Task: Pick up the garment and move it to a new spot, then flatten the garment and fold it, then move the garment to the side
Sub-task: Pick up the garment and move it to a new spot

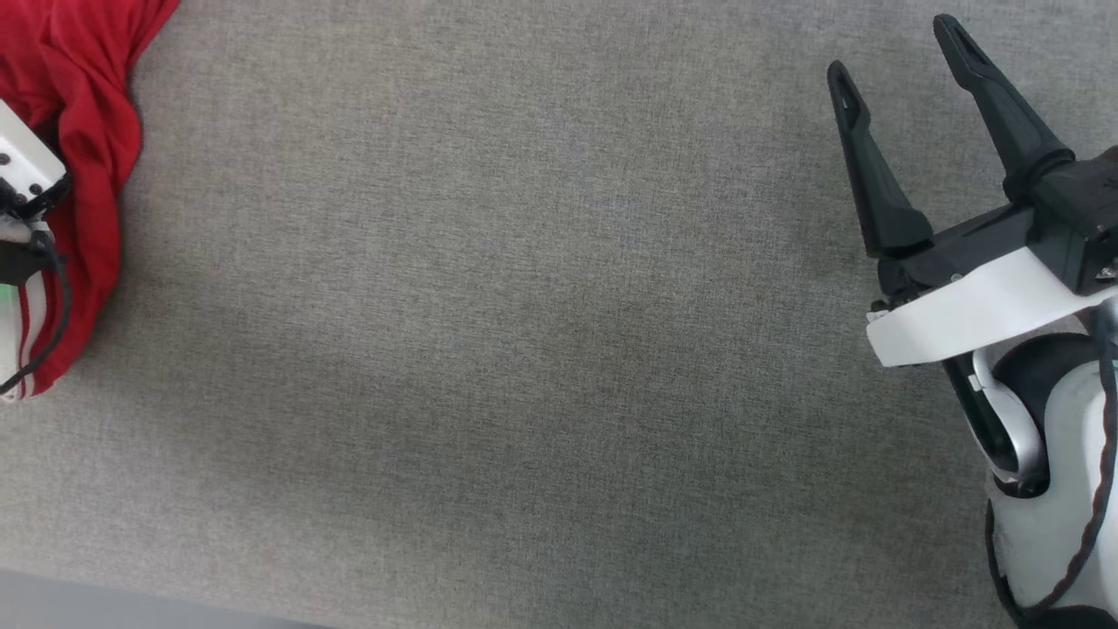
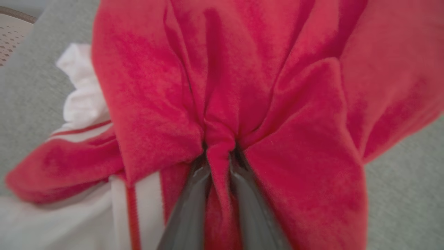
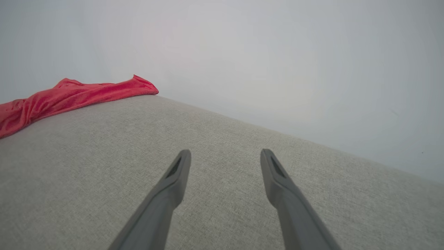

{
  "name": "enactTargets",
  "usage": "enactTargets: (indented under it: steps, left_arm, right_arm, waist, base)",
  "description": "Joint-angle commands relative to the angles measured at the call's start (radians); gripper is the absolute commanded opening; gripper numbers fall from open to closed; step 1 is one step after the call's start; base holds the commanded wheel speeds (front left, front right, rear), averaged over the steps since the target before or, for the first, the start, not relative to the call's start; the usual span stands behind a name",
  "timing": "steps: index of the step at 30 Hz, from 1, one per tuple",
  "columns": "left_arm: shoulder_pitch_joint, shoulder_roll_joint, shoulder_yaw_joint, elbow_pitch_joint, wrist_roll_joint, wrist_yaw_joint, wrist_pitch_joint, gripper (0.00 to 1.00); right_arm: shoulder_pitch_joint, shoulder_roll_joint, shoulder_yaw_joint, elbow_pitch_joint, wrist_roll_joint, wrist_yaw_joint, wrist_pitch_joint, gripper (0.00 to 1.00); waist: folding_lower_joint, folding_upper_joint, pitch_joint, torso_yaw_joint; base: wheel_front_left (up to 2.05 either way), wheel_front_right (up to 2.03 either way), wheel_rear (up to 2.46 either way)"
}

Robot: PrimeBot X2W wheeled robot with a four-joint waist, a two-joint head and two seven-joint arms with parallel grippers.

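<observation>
1. No text, brand, number or sign can be read in any view.
2. The white band [image 1: 969,319] behind the right gripper [image 1: 893,45] is plain on its visible face.
3. The white block [image 1: 26,170] at the head view's left edge bears small dark dots, perhaps screw holes rather than marks.
4. The garment [image 2: 156,104] shows red-and-white stripes, no lettering.

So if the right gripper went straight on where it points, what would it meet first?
Nothing close: the right gripper points across the grey surface toward its far edge; the garment lies left of that line. Depth unclear.
</observation>
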Motion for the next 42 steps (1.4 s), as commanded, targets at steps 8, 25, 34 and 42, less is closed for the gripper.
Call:
enactTargets:
  steps: [8,25,34,42]
  left_arm:
    - [0.0,0.025,-0.048,-0.082,-0.004,-0.006,-0.049,0.0]
    - [-0.085,0.176,-0.196,-0.317,0.031,-0.006,-0.147,0.0]
    - [-0.095,0.22,-0.26,-0.434,0.011,-0.006,-0.093,0.0]
    - [-0.086,0.246,-0.3,-0.591,-0.001,-0.006,-0.034,0.0]
  right_arm:
    - [0.018,0.025,-0.031,0.038,0.015,0.0,-0.044,1.0]
    - [0.088,0.09,-0.087,0.13,0.057,0.0,-0.147,1.0]
    - [0.117,0.116,-0.11,0.161,0.076,0.0,-0.194,1.0]
    - [0.152,0.133,-0.166,0.176,0.083,0.0,-0.23,1.0]
  waist:
    - [0.0,0.0,-0.078,0.027]
    - [0.0,0.0,-0.291,0.068]
    - [0.0,0.0,-0.373,0.05]
    - [0.0,0.0,-0.418,-0.012]
  base:
    - [0.0,0.0,0.0]
    - [0.0,0.0,0.0]
    - [0.0,0.0,0.0]
    - [0.0,0.0,0.0]
